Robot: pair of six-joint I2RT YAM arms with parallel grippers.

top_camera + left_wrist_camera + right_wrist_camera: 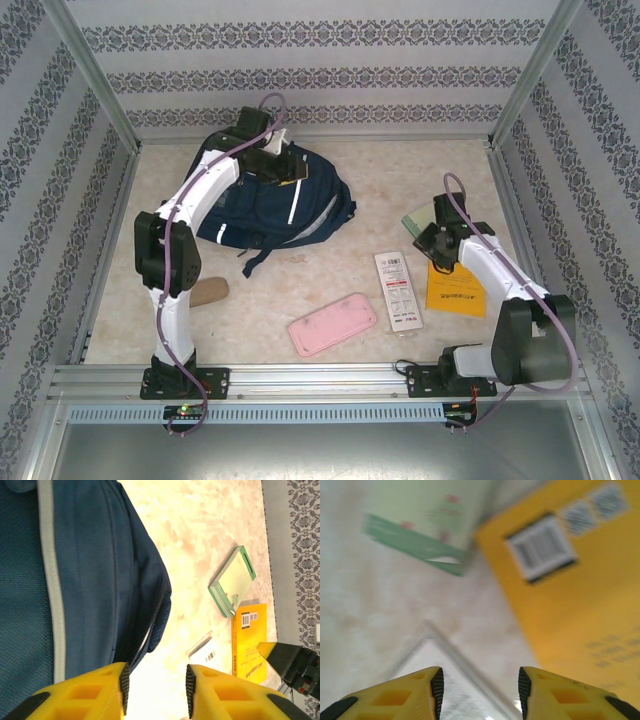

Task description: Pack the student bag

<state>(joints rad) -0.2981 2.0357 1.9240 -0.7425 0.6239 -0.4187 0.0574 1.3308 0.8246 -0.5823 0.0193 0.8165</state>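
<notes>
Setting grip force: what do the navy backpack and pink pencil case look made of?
The student bag: woven fabric, matt navy; weave texture, soft folds and a mesh edge show. The pink pencil case: smooth, flat, rounded corners; probably silicone or soft plastic, too small to tell.

The backpack (275, 205) is showing navy blue with white stripes. The tabletop (400, 170) is glowing beige, mottled like marble. The pencil case (332, 324) is looking plain pink. The yellow book (455, 295) is wearing a black-and-white barcode; the green book (232, 576) is showing a pale face with darker green edges. The walls (300, 60) are carrying grey floral bands on white.
</notes>
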